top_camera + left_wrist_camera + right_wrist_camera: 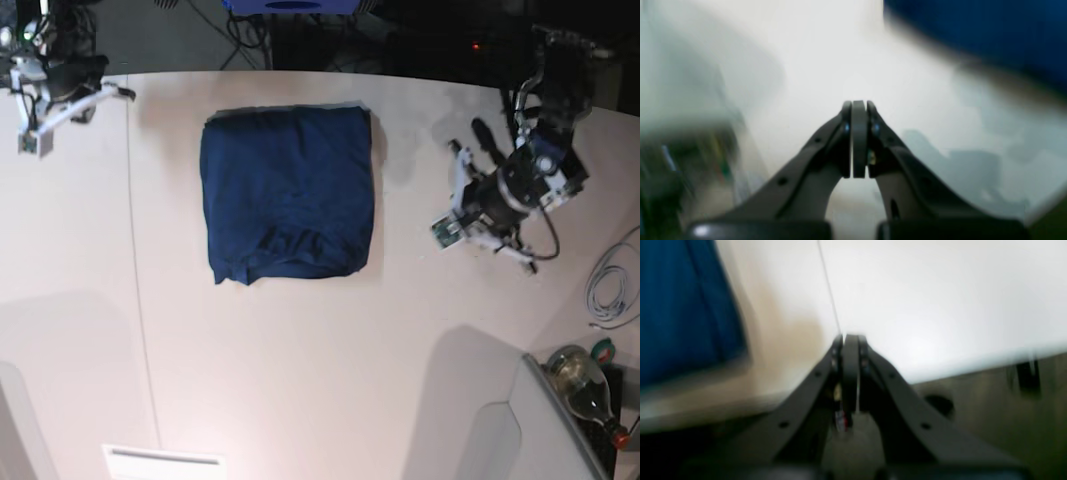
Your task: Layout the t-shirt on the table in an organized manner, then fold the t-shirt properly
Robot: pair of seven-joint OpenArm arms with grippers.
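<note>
Near edge: a white label (163,461) lies flat on the table (300,380) by the front, left of centre in the base view; grey panels (500,430) sit at the near corners.
Bottle: a glass bottle (585,385) lies off the table at the near right corner of the base view, with a coiled white cable (610,290) just beyond it.
Seam: a thin dark line (135,280) runs front to back along the table on the base view's left.
Shirt: the t-shirt (288,193) lies folded into a near-square block on the far half of the table, roughly central, flat, with a few creases near its front edge; nothing touches it.
Left gripper: left gripper (859,106) has its jaws pressed together on nothing; it hangs over bare table on the base view's right (445,230), well apart from the shirt, whose blue shows blurred in the wrist view's upper right corner.
Right gripper: right gripper (850,338) has its jaws together and empty, at the far left corner of the table in the base view (30,140), at the edge, well apart from the shirt.
</note>
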